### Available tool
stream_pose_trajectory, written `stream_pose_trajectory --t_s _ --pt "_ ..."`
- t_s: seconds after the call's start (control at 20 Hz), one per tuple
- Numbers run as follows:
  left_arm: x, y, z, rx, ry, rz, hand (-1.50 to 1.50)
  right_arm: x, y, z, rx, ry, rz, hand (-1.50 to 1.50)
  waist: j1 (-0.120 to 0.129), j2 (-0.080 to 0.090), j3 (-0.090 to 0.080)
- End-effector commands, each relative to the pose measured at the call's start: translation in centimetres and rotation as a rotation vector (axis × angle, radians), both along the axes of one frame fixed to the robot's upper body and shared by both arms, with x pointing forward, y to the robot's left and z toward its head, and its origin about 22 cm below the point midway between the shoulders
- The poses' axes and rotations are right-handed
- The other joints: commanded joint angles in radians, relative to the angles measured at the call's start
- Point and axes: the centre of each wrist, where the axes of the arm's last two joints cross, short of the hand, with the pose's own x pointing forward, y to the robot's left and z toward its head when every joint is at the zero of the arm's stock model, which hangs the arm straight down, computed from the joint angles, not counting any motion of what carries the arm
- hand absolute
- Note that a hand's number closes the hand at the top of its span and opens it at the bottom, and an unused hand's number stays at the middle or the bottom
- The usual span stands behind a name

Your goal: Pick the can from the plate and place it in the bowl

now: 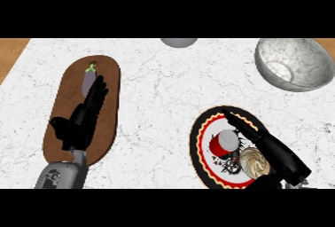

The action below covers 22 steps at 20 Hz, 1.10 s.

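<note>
Beside the released, straight-fingered black right hand, a small red metal can rests on a round red-and-black patterned plate

Marble counter; wooden board; speckled stone bowl.

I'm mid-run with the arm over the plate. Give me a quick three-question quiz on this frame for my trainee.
1. True or false: the can is already in the bowl.
2. Which hand is over the plate? A) left B) right C) neither
3. Fill in: the purple eggplant lies on the brown ____.

Key:
1. False. The can is on the plate.
2. B. The right hand is there, fingers straight.
3. board
</note>
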Motion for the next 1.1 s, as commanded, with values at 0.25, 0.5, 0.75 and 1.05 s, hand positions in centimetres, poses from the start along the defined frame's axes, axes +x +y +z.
stream_pose_trajectory --t_s 0.25,0.5,0.75,1.05 --pt "0.8 -0.5 0.9 0.029 0.003 0.001 0.00 2.0 1.1 -3.5 -0.096 -0.027 -0.027 -1.50 0.002 0.000 0.000" --pt "-0.8 0.4 -0.6 0.018 0.008 0.003 0.00 0.6 0.4 -5.5 -0.202 -0.072 -0.064 -1.50 0.001 0.000 0.000" --pt "0.1 0.4 -0.6 0.020 0.006 0.011 0.00 2.5 2.3 -5.9 -0.204 -0.010 -0.010 -1.50 0.001 0.000 0.000" --pt "-1.1 0.4 0.0 -0.005 0.002 0.000 0.00 3.6 2.4 -5.9 -0.293 -0.132 0.169 1.50 0.007 0.000 0.000"
